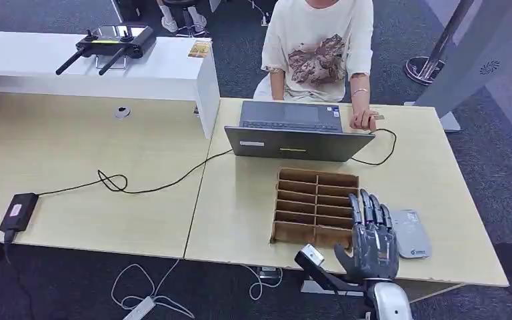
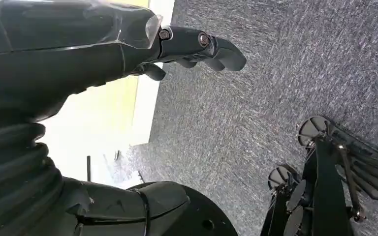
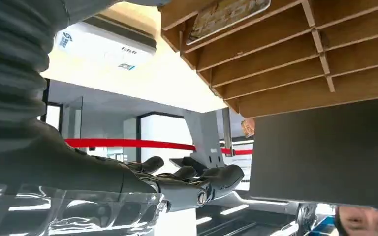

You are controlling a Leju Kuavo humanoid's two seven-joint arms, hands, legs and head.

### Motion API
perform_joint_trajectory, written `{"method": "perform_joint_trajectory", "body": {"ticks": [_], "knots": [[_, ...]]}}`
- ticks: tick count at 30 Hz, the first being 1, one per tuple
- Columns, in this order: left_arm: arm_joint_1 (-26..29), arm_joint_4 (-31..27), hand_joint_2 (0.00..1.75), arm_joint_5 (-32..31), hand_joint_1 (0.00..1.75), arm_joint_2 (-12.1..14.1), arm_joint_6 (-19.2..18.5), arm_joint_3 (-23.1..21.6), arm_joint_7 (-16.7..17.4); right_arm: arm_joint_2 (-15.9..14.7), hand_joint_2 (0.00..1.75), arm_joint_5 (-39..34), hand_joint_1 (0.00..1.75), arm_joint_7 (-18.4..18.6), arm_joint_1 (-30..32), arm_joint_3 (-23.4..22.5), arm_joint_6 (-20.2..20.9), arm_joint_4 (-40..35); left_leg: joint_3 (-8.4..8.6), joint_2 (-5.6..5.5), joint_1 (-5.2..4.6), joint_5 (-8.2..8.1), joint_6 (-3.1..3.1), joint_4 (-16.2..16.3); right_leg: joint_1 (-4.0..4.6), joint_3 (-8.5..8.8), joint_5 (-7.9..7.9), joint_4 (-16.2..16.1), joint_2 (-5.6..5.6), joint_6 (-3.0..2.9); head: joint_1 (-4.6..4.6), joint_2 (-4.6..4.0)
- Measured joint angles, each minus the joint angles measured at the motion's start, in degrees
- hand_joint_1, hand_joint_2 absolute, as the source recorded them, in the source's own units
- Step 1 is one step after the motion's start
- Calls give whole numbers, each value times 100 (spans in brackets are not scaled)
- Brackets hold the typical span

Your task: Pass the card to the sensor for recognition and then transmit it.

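right robot hand (image 1: 372, 241) empty, fingers spread, hovered between brown wooden slotted card rack (image 1: 315, 207) and flat grey card sensor (image 1: 411, 233) on tabletop (image 1: 240, 200); card (image 3: 226, 12) lay in rack slot, just beside hand. left robot hand (image 2: 197, 46) hung over floor, fingers slightly bent, empty.

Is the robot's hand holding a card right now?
No, the right hand hovers with straight, spread fingers beside the wooden rack, nothing in it.

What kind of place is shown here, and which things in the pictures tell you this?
Probably an office or a reception-style test area. Pale desks stand on grey carpet, a person sits at a laptop, and a wooden card rack and a grey card sensor lie by the robot's right hand.
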Motion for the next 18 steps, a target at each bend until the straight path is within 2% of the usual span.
{"method": "perform_joint_trajectory", "body": {"ticks": [9,12,13,18], "knots": [[0,0,175,-13,0,17,2,-2,0,0,175,-79,23,-57,-17,-52,-168,76,0,0,0,0,0,0,0,0,0,0,0,0,0,0],[0,0,175,-22,0,20,2,-2,2,0,175,-74,30,-72,-44,-57,-181,122,0,0,0,0,0,0,0,0,0,0,0,0,0,0],[0,0,175,-24,0,22,2,-2,0,0,175,-77,42,-76,-47,-57,-190,138,0,0,0,0,0,0,0,0,0,0,0,0,0,0],[0,0,175,-24,0,24,4,-2,2,0,175,-79,47,-111,-79,-57,-243,221,0,0,0,0,0,0,0,0,0,0,0,0,0,0]]}}
